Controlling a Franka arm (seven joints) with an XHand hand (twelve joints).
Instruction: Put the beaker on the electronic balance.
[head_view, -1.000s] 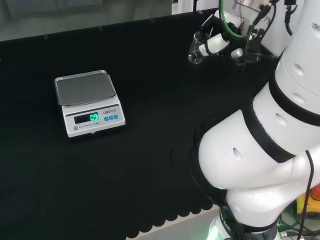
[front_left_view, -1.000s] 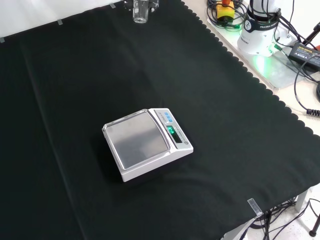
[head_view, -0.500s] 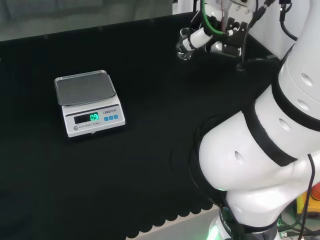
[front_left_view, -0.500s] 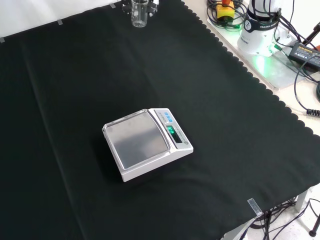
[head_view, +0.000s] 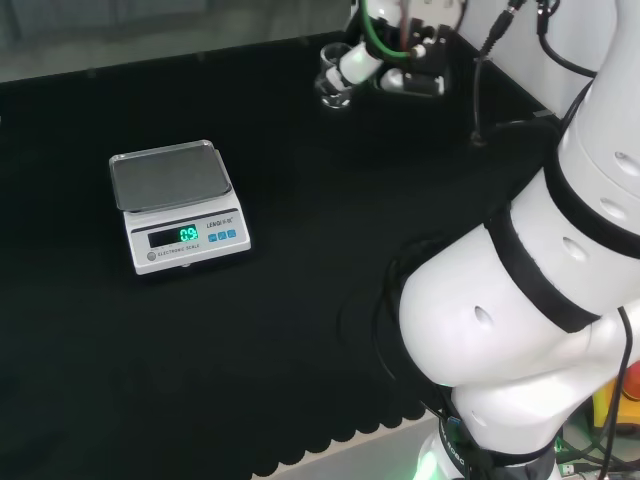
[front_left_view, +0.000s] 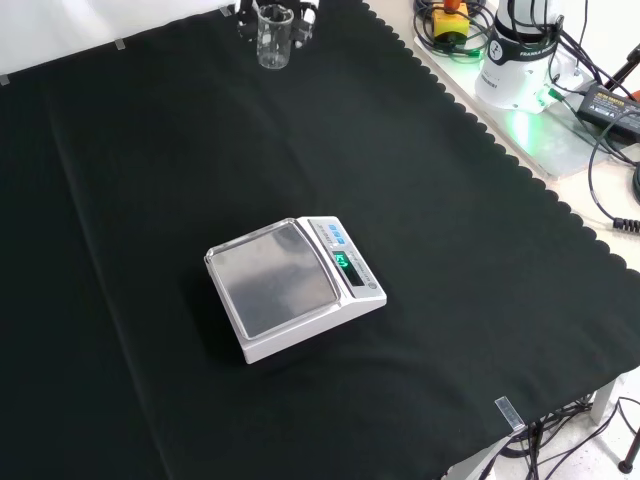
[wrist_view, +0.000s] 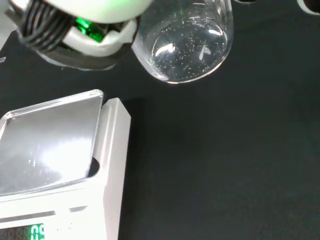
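A clear glass beaker (head_view: 333, 82) hangs above the cloth at the back of the head view, held in my hand (head_view: 392, 72), whose fingers curl round it. In the front view the beaker (front_left_view: 272, 38) is at the top edge with a finger (front_left_view: 305, 16) beside it. The wrist view looks at the beaker's round bottom (wrist_view: 187, 45) close up, with a white finger (wrist_view: 95, 35) against it. The white electronic balance (head_view: 177, 205) with a steel pan sits on the cloth, left of the beaker in the head view, its green display lit. It lies mid-cloth in the front view (front_left_view: 292, 285) and below the beaker in the wrist view (wrist_view: 55, 165).
The arm's own white links (head_view: 540, 280) take up the right of the head view. In the front view the arm's base (front_left_view: 520, 55), cables and a power brick (front_left_view: 612, 100) stand off the cloth at the top right. A scalloped cloth edge (front_left_view: 520, 180) runs along that side.
My hand has carried the beaker leftward in the head view, toward the balance, and lower into the front view. The balance has stayed put.
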